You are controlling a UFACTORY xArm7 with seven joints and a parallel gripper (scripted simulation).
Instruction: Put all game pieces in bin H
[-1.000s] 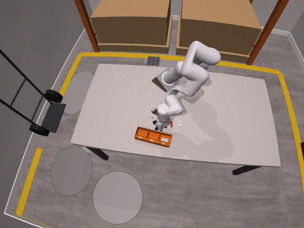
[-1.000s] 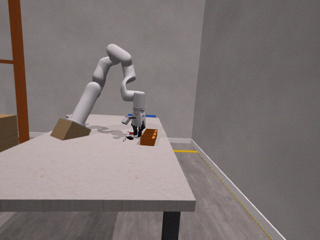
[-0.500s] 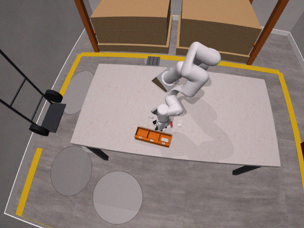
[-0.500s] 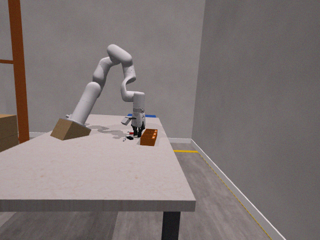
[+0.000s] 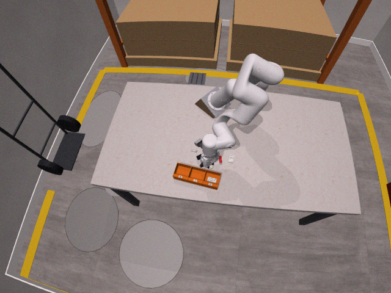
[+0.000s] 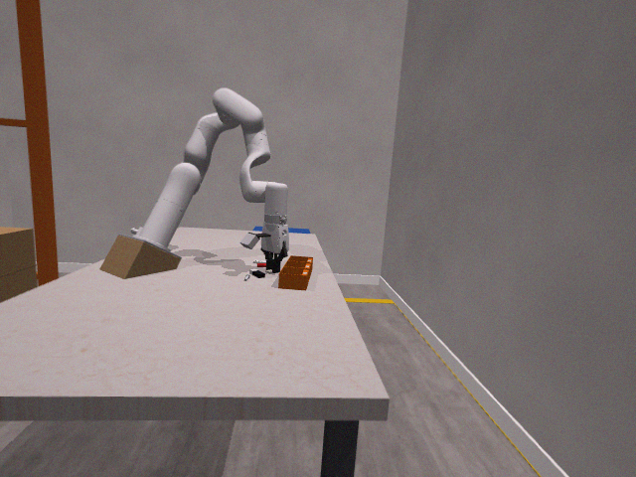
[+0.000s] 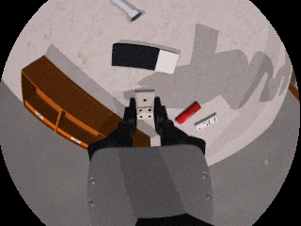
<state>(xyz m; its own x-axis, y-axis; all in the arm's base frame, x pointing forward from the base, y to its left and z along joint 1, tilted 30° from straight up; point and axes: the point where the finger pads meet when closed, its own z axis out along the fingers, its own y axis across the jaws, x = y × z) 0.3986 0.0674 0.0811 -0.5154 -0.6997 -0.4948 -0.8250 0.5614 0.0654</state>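
Pale, faintly mottled table top (image 5: 284, 151) on dark legs, grey plank floor (image 5: 239, 252) with yellow boundary tape (image 5: 372, 138); plain grey walls (image 6: 503, 154). Black two-finger gripper (image 7: 145, 115) low over the table, narrowed onto a small white domino-like game piece (image 7: 145, 104) resting just beside the orange three-compartment bin (image 7: 59, 104). Cardboard boxes (image 5: 170, 28) on orange racking (image 5: 110, 33) behind.

White domino (image 7: 145, 104) flat on table, beside orange bin (image 7: 59, 104)

The arm (image 6: 191, 169) arches over, claw (image 7: 145, 121) pointing straight down, clamped on something
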